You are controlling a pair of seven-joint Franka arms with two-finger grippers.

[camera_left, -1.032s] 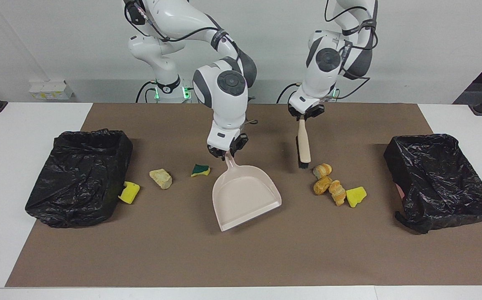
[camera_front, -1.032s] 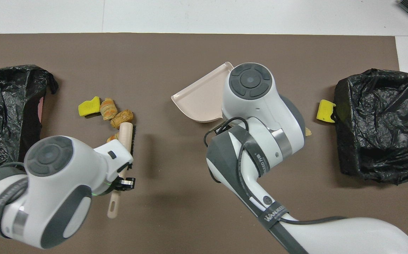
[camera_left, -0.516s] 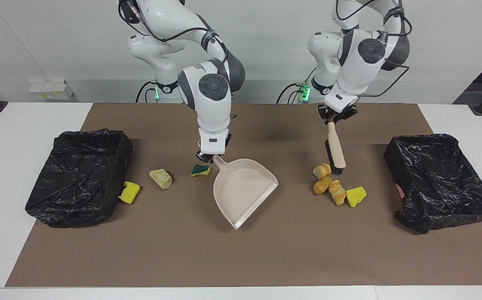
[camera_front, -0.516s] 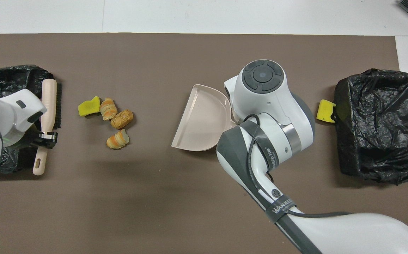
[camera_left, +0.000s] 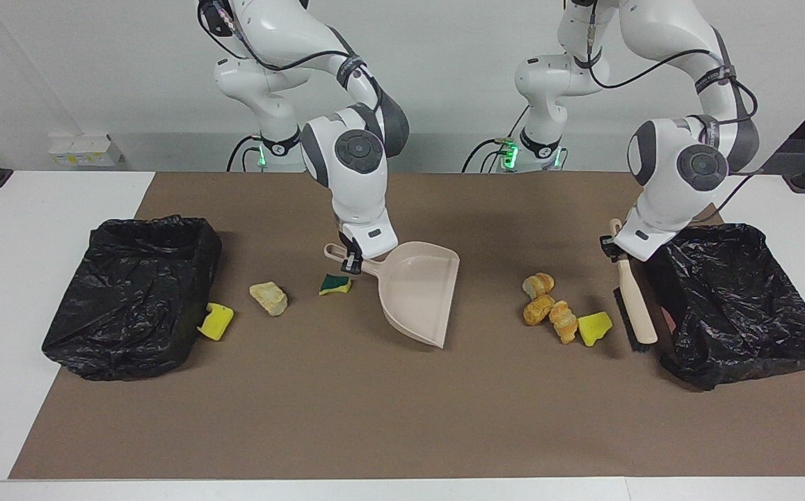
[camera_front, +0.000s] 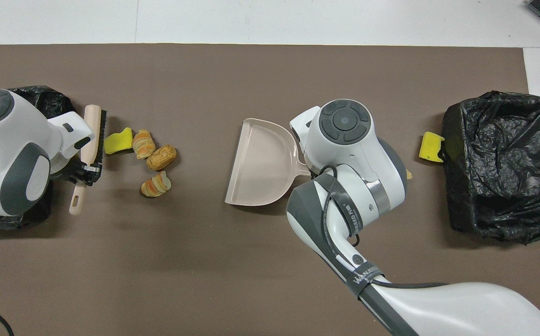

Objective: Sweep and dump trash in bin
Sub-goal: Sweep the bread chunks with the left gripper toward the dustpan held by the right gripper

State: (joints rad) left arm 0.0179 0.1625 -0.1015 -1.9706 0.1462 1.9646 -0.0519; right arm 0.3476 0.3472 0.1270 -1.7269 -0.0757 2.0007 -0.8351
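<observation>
Beside the yellow sponge scrap [camera_left: 595, 328], your left gripper [camera_left: 616, 245] clamps the beige bristle brush [camera_left: 634, 310]; right gripper [camera_left: 351, 261] clamps the pale plastic dustpan [camera_left: 421, 292] — sweep toward it next.

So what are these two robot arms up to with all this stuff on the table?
They are sweeping up scraps. The left end effector grips a brush, set beside a cluster of three bread rolls and a yellow sponge piece, next to one black-lined bin. The right end effector holds a dustpan by its handle mid-table, its mouth toward that cluster. Three more scraps lie toward the other bin.
</observation>
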